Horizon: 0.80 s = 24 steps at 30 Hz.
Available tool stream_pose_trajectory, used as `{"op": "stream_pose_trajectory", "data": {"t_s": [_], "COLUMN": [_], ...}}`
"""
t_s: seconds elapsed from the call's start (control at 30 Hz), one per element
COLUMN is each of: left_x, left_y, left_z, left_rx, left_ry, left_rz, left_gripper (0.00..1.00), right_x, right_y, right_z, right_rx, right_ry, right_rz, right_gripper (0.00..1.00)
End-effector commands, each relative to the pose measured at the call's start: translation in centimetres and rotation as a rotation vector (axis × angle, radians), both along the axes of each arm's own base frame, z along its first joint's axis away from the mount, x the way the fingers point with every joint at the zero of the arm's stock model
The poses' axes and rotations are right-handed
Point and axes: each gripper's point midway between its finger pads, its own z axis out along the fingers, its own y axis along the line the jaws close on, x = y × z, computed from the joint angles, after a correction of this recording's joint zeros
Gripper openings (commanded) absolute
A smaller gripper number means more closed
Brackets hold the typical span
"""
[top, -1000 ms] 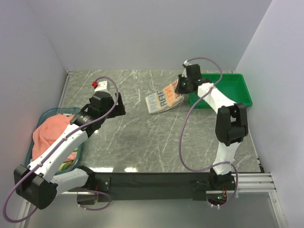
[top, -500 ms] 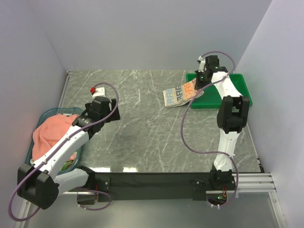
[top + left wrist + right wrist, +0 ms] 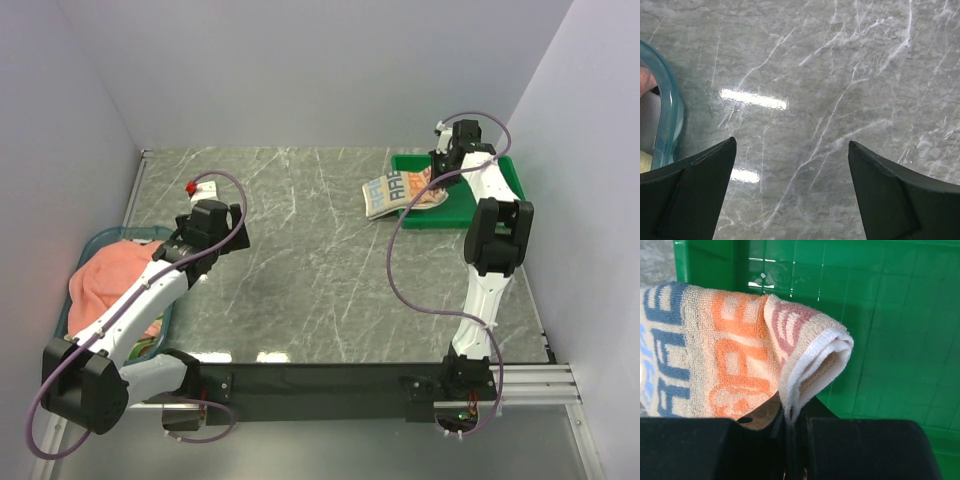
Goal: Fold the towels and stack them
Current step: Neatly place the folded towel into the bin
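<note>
Towel (image 3: pixel 715 355) (cream) pinched in right jaws over tray (image 3: pixel 885 340); left jaws spread beside basket (image 3: pixel 668 112).

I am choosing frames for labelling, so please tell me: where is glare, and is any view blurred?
Left wrist view: two bright reflections wash out patches of the marble table; otherwise sharp. Right wrist view: small glare on the green tray; the towel is sharp, the right hand is black without detail. Top external view: pale reflections at the table's near edge; no blur.

The left arm (image 3: pixel 135 300) is bent, the left gripper (image 3: pixel 790 150) wide open. The right arm (image 3: pixel 497 238) reaches far forward, the right gripper (image 3: pixel 790 425) clamped.
</note>
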Motion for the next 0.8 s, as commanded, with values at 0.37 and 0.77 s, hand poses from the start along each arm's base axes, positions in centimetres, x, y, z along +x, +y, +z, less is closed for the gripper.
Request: {"op": "stream_pose_trajectory", "data": {"t_s": [0.37, 0.77], "left_x": [1.0, 1.1], "left_y": [-0.2, -0.2], "left_z": [0.1, -0.1], "left_rx": [-0.004, -0.002], "left_ry": [-0.018, -0.015], "left_rz": [0.002, 0.003], "left_gripper": [0.99, 0.99], "right_x": [1.2, 1.0], "right_y": [-4.7, -6.3], "right_z": [0.8, -0.2], "right_rx": [-0.194, -0.253], "right_ry": [-0.05, -0.044], "right_rz": [-0.01, -0.029], "right_gripper": [0.0, 0.0]}}
